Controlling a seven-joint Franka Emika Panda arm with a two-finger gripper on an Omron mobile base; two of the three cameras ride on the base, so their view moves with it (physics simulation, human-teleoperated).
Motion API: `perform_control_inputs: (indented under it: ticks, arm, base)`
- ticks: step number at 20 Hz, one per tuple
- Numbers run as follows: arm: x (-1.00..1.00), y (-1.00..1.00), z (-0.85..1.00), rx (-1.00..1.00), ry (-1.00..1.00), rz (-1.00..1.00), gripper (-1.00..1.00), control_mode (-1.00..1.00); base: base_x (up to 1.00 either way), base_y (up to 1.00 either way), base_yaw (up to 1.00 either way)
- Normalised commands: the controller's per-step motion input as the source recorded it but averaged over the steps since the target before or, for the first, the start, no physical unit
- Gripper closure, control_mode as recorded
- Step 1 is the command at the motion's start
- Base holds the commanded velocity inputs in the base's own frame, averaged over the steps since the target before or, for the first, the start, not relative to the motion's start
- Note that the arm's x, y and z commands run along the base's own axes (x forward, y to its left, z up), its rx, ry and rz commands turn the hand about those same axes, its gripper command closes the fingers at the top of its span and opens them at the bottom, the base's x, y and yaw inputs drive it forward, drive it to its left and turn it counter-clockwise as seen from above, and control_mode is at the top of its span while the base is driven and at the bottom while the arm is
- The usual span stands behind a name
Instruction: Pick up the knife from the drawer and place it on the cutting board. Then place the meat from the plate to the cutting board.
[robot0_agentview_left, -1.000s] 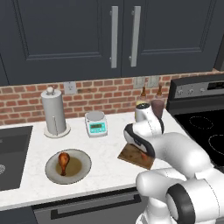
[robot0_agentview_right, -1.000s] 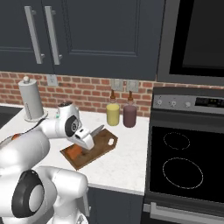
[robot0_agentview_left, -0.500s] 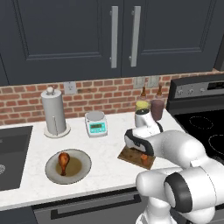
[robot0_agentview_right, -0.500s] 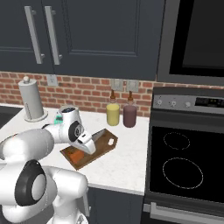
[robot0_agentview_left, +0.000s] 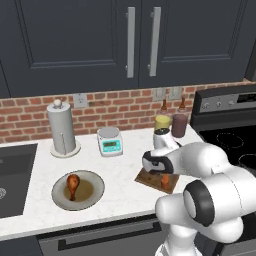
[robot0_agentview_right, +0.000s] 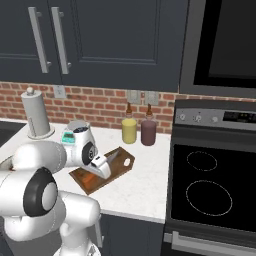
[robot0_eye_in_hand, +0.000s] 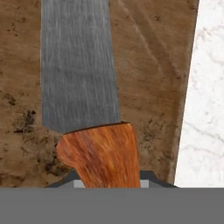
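The knife lies flat along the dark brown cutting board, silver blade pointing away and orange-brown handle running down between my fingertips. My gripper sits low over the cutting board and still looks shut on the handle. From the right, the blade sticks out past the gripper over the cutting board. The meat rests on the round plate, left of the board. A grey drawer front shows below the counter edge.
A paper towel roll and a small kitchen scale stand by the brick wall. A yellow jar and a dark purple jar stand behind the board. A stove lies to the right and a sink to the left.
My hand has sunk a little with the knife, bringing it down flat onto the cutting board. The plate and the meat have stayed where they were.
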Motion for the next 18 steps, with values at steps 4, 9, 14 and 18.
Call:
perform_control_inputs:
  ticks: [4, 9, 14, 18]
  arm:
    - [0.19, -0.15, -0.01, 0.00, 0.00, 0.00, 1.00, -1.00]
    - [0.10, -0.16, 0.00, 0.00, 0.00, 0.00, 1.00, -1.00]
    - [0.02, -0.04, -0.04, 0.00, 0.00, 0.00, -1.00, -1.00]
    - [0.00, 0.07, -0.01, 0.00, -0.01, 0.00, -1.00, -1.00]
  base:
    - [0.00, 0.00, 0.00]
    - [0.00, 0.00, 0.00]
    - [0.00, 0.00, 0.00]
    - [0.00, 0.00, 0.00]
